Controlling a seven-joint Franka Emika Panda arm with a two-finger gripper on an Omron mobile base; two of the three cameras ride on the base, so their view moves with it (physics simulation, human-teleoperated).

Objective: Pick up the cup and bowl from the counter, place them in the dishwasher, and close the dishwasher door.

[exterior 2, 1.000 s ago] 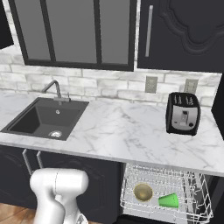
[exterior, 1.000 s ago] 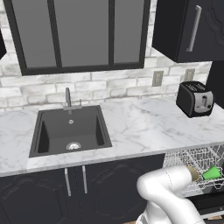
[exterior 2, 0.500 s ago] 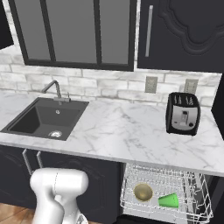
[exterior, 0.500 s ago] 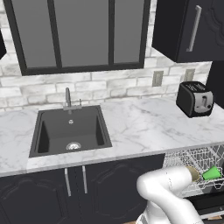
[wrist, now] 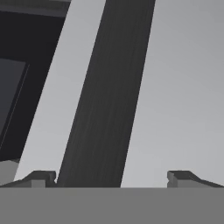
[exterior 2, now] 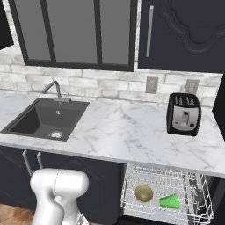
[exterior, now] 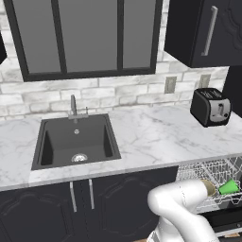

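Hand (wrist: pixel 112 178) spread wide and holding nothing, while green cup (exterior 2: pixel 169 201) and bowl (exterior 2: pixel 143 193) sit in the dishwasher (exterior 2: pixel 193 184) rack.

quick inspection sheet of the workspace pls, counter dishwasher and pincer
surface: white marble counter with black sink set in; faucet behind.
job's things: tan bowl and green cup lie in the dishwasher white wire rack, pulled out below the counter.
clutter: black toaster at the counter's right.
grippers: pincer open, nothing between its fingertips.
cables: nothing seen.
surroundings: brick backsplash, two wall outlets, dark upper cabinets.
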